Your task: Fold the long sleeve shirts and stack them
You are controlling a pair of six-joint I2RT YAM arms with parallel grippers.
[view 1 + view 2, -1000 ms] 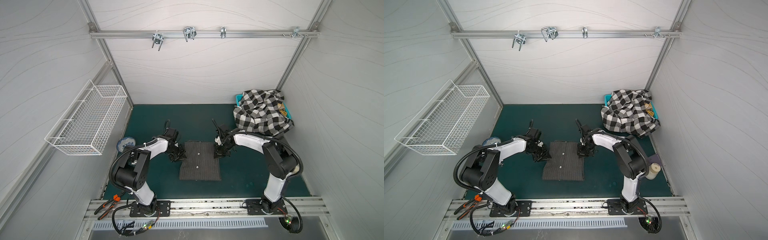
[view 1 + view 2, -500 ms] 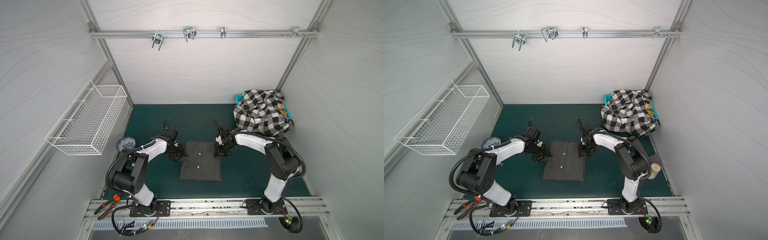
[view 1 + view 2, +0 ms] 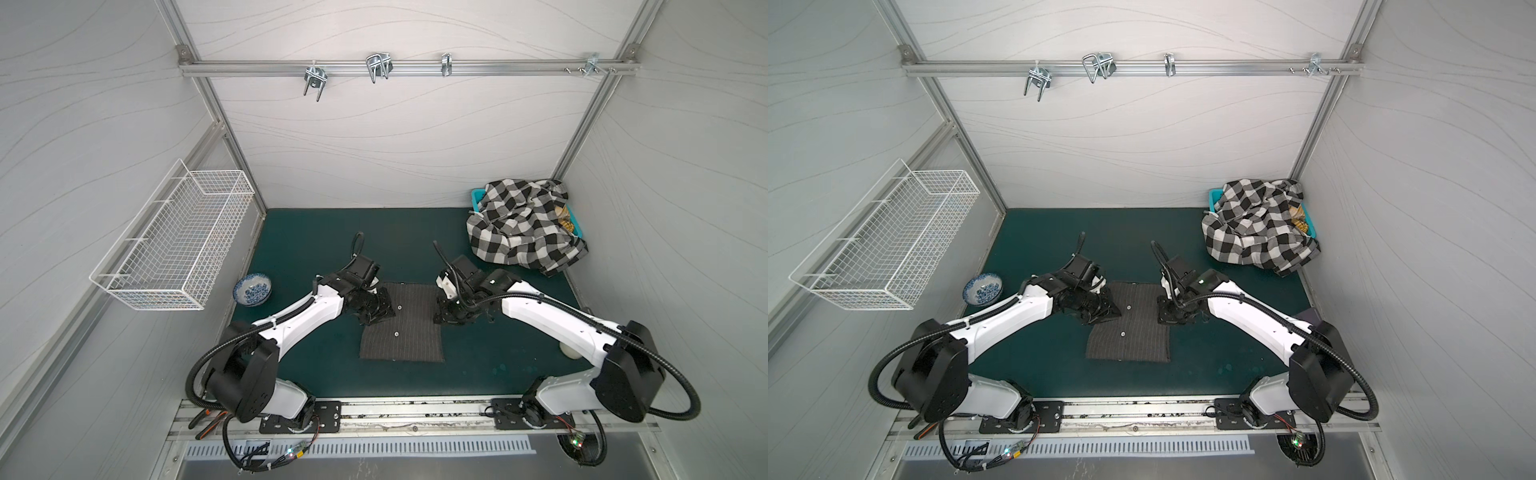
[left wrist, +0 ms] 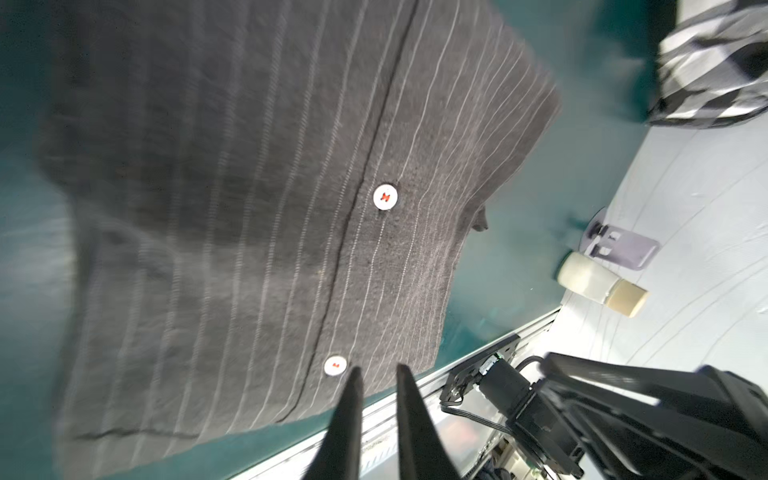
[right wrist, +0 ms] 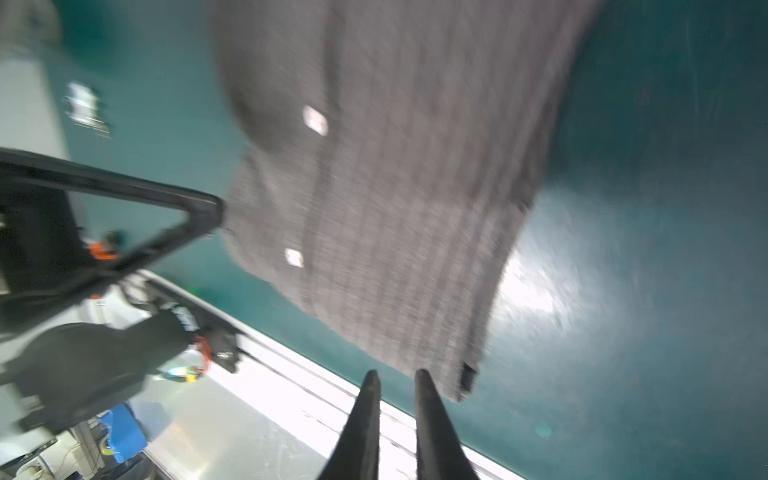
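A dark charcoal pinstriped shirt (image 3: 401,328) (image 3: 1129,328) lies folded into a flat rectangle on the green mat, its white buttons facing up (image 4: 249,208) (image 5: 395,187). A black-and-white checked shirt (image 3: 519,226) (image 3: 1254,228) (image 4: 715,62) is heaped over the basket at the back right. My left gripper (image 3: 376,318) (image 3: 1100,316) (image 4: 378,368) hovers at the folded shirt's left edge, jaws a narrow gap apart and empty. At the shirt's right edge, my right gripper (image 3: 442,320) (image 3: 1165,318) (image 5: 397,372) shows the same narrow, empty gap.
The teal basket (image 3: 478,194) sits in the back right corner under the checked shirt. A blue-patterned bowl (image 3: 252,289) stands at the mat's left edge. A white wire basket (image 3: 178,249) hangs on the left wall. A small pale bottle (image 3: 571,351) (image 4: 598,284) lies by the right wall.
Both arms have shifted slightly beside the folded shirt, and the right wrist view is blurred by motion. The folded shirt stays flat in the same place.
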